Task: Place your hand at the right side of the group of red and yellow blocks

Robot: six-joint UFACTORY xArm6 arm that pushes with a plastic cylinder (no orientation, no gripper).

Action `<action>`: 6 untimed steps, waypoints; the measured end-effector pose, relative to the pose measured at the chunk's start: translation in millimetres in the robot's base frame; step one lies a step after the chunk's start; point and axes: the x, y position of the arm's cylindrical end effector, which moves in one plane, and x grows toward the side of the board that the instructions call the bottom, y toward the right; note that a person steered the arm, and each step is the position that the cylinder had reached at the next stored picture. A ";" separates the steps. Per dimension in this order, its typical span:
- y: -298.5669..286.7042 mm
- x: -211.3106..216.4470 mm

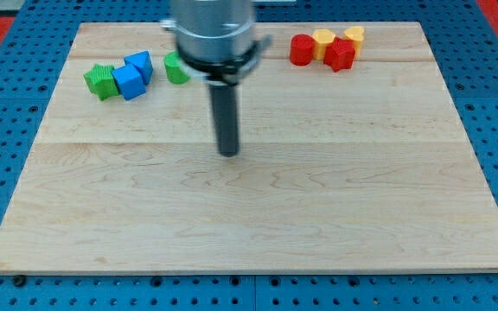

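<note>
A group of red and yellow blocks sits at the view's top right: a red cylinder [301, 49], a yellow block [323, 41], a red block [340, 54] and a second yellow block [354, 35], all touching or nearly so. My tip [228, 152] rests on the board near the centre, well to the left of and below this group. The rod rises from the tip to the arm's grey body at the view's top.
At the view's top left stand a green star block [102, 81], two blue blocks [130, 80] [140, 64] and a green block [176, 67] partly hidden by the arm. The wooden board [249, 216] lies on a blue pegboard.
</note>
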 end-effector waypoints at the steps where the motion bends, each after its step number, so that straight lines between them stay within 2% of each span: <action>1: 74.8 -34.7; 2: 152.8 -87.5; 3: 218.2 -114.0; 4: 223.9 -120.7; 5: 239.6 -151.3; 6: 244.0 -162.4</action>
